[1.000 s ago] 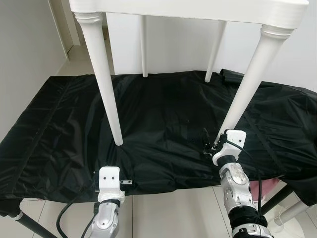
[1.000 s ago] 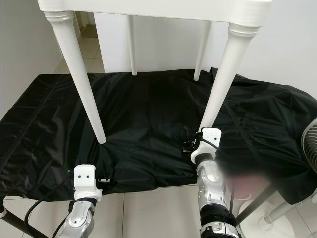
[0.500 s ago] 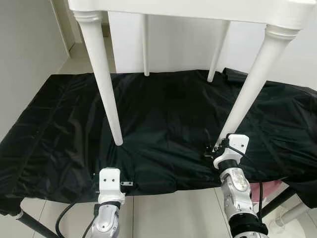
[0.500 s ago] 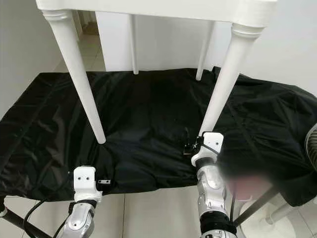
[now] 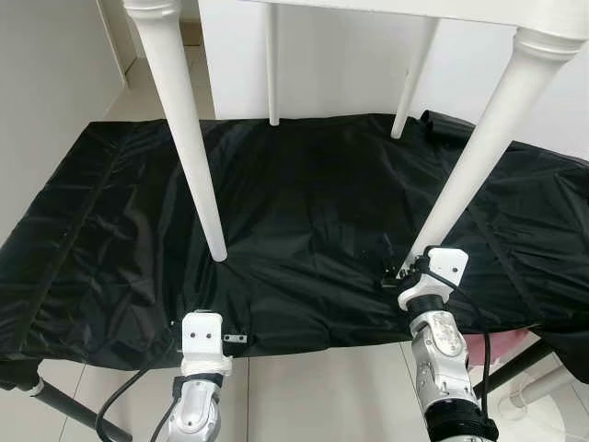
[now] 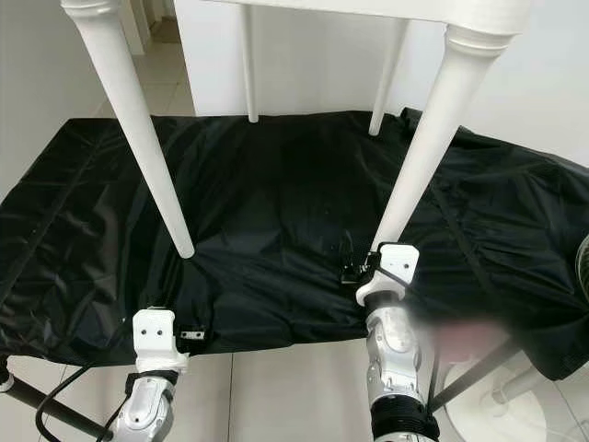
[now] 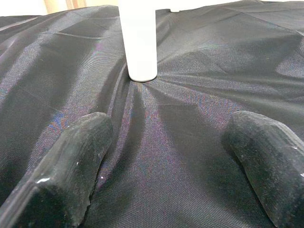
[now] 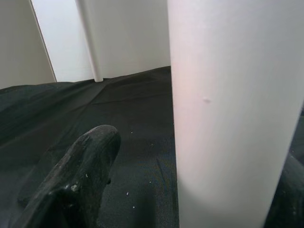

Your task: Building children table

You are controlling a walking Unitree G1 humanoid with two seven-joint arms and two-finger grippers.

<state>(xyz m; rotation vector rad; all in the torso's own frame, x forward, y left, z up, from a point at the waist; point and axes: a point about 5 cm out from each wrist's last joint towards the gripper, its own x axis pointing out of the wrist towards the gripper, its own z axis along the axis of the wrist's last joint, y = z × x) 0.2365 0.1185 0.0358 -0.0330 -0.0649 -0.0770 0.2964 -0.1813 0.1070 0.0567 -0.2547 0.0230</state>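
The right gripper is sitting spread around the near right leg of the white children's table, one black finger showing on one side of the white post and the other barely visible on the far side; whether the pads are touching the leg I cannot tell. The left gripper is resting spread on the black cloth, just short of the near left leg, pinching nothing.

The table is standing upright on the cloth-covered bench, all four feet down, its top rising out of the head views. Relative to the near right leg, the left leg is standing well apart toward the robot's left, and the two far legs are standing behind.

The table is probably light, hollow, stiff plastic. The legs are smooth, tapered and glossy, so fingers may be sliding downward. The cloth is soft and puckering under each foot, giving poor footing. Gripping low on the leg, near the foot, looks best.
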